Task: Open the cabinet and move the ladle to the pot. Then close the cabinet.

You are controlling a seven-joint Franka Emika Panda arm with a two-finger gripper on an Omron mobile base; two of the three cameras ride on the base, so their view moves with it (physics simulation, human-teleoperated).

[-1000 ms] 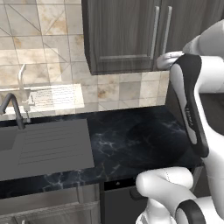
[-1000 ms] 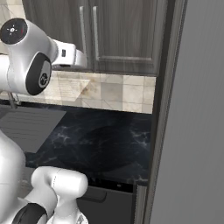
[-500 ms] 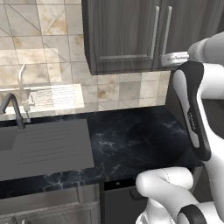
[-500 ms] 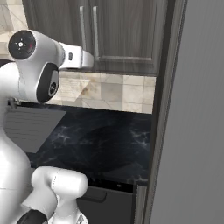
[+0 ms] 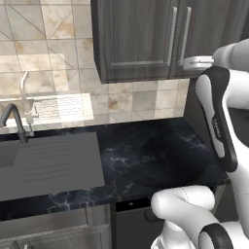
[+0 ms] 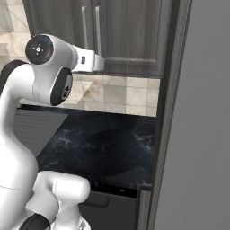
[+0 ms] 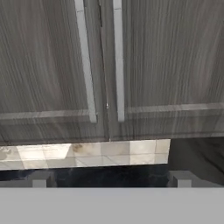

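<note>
Left base view: dark grey-brown wood-grain wall cabinet [image 5: 146, 39] sitting shut above black marble counter's [image 5: 146, 155] back edge; right base view: doors closed; hand view: gripper [image 7: 109, 179] gaping wide, holding nothing, facing handles; opening, ladle transfer, closing all remaining.

A black marbled counter [image 5: 146, 155] runs under a beige tiled wall [image 5: 53, 63]. At nine o'clock on it sits a grey sink [image 5: 48, 163] with a dark curved tap [image 5: 14, 121]. A tall grey panel [image 6: 197, 126] stands at three o'clock.
</note>
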